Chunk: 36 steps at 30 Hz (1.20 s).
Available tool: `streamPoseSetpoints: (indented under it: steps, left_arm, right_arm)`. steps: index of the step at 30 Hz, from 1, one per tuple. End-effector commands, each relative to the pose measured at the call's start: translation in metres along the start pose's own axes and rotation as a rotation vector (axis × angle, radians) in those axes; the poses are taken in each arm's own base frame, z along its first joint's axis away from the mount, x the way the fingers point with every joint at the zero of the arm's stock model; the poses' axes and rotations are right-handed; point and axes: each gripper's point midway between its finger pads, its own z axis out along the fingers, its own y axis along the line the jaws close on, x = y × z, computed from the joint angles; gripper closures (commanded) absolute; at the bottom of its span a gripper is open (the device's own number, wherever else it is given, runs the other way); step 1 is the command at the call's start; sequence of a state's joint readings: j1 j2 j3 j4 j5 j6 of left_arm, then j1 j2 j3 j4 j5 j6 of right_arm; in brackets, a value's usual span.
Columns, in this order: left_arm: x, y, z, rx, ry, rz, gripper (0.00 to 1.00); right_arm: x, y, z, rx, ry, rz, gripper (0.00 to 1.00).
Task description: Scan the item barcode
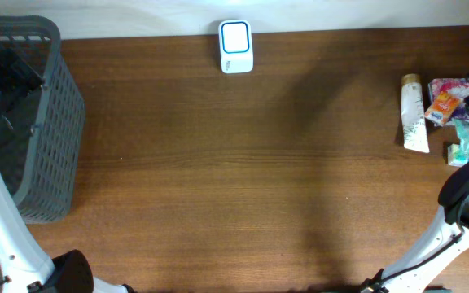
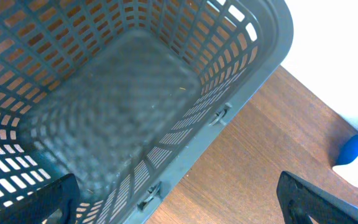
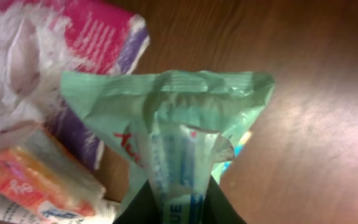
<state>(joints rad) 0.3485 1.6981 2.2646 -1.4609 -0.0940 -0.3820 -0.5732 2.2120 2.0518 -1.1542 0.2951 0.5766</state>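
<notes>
Right gripper (image 3: 179, 202) is pinching the green packet (image 3: 173, 112) on a narrow gap, at the table's 3 o'clock edge, beside a pink pack (image 3: 73, 37) and an orange pack (image 3: 36, 180). Left gripper (image 2: 179, 199) is hanging jaws-wide over the grey basket (image 2: 253, 56) at 9 o'clock. Scanner (image 1: 236, 46) is sitting at 12 o'clock.

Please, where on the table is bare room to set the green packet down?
The table is bare between the basket and the tube, from the scanner to the near edge. It is crowded at the right edge, where the tube, pink packet, orange packet and green packet sit close together.
</notes>
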Motion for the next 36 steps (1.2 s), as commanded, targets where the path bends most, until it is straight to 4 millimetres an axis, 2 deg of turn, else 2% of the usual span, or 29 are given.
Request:
streamPoseSetpoints:
  steps: [1, 2, 3, 5, 6, 9, 11, 12, 13, 15, 16, 19, 23, 24, 25, 28, 30, 36]
  left_arm:
    - [-0.003, 0.003, -0.002, -0.007, -0.012, 0.011, 0.01]
    - [-0.003, 0.003, -0.002, -0.007, -0.012, 0.011, 0.01]
    - [-0.003, 0.003, -0.002, -0.007, -0.012, 0.011, 0.01]
    - [-0.003, 0.003, -0.002, -0.007, -0.012, 0.011, 0.01]
    - [-0.003, 0.003, -0.002, -0.007, -0.012, 0.011, 0.01]
    - [-0.003, 0.003, -0.002, -0.007, -0.012, 0.011, 0.01]
    - [-0.003, 0.003, -0.002, -0.007, -0.012, 0.011, 0.01]
    - [-0.003, 0.003, -0.002, -0.007, -0.012, 0.011, 0.01]
    - [-0.003, 0.003, -0.002, -0.007, -0.012, 0.011, 0.01]
    - [-0.003, 0.003, -0.002, -0.007, -0.012, 0.011, 0.01]
    - [-0.003, 0.003, -0.002, -0.007, -0.012, 0.011, 0.01]
    - [-0.003, 0.003, -0.002, -0.007, -0.012, 0.011, 0.01]
    - [-0.003, 0.003, -0.002, -0.007, -0.012, 0.011, 0.01]
    - [-0.003, 0.003, -0.002, -0.007, -0.012, 0.011, 0.01]
    - [-0.003, 0.003, -0.002, -0.007, -0.012, 0.011, 0.01]
    - [-0.003, 0.003, -0.002, -0.007, -0.012, 0.011, 0.01]
    - [-0.003, 0.003, -0.002, -0.007, -0.012, 0.011, 0.01]
    - [-0.003, 0.003, -0.002, -0.007, -0.012, 0.011, 0.01]
  right_arm:
    - [0.013, 0.018, 0.006, -0.043, 0.022, -0.082, 0.76]
    - [0.015, 0.023, 0.004, -0.047, 0.02, -0.091, 0.75]
    - [0.017, 0.024, 0.003, -0.047, 0.022, -0.096, 0.69]
    - [0.021, 0.02, -0.004, -0.04, 0.034, -0.103, 0.43]
    - [0.021, 0.016, -0.013, -0.039, 0.036, -0.103, 0.41]
    - [0.019, 0.008, -0.057, -0.096, 0.008, -0.076, 0.4]
    - [0.022, 0.011, -0.099, -0.207, -0.008, -0.068, 0.4]
    - [0.028, 0.011, -0.131, -0.267, -0.03, -0.075, 0.4]
    - [0.033, 0.009, -0.149, -0.284, -0.052, -0.085, 0.4]
    - [0.048, 0.004, -0.181, -0.32, -0.085, -0.122, 0.4]
    - [0.064, 0.002, -0.2, -0.347, -0.108, -0.171, 0.4]
    - [0.107, -0.006, -0.225, -0.408, -0.181, -0.267, 0.4]
    - [0.168, -0.047, -0.244, -0.543, -0.261, -0.294, 0.38]
    - [0.179, -0.058, -0.248, -0.568, -0.276, -0.293, 0.07]
    - [0.188, -0.07, -0.25, -0.578, -0.283, -0.29, 0.01]
    - [0.219, -0.109, -0.249, -0.557, -0.258, -0.299, 0.01]
    - [0.228, -0.122, -0.252, -0.557, -0.257, -0.299, 0.01]
    - [0.23, -0.126, -0.253, -0.558, -0.261, -0.298, 0.01]
